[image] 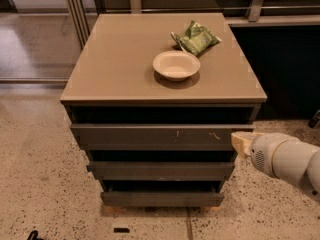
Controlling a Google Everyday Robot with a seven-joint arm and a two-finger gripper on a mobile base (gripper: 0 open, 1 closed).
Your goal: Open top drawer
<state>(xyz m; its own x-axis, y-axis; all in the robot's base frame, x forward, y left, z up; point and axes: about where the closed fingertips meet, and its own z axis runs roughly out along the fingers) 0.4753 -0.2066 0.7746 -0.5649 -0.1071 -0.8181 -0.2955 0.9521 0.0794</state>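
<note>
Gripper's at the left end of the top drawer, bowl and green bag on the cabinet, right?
No: the camera view shows the gripper at the right end of the top drawer. The bowl and green bag are on the cabinet.
</note>
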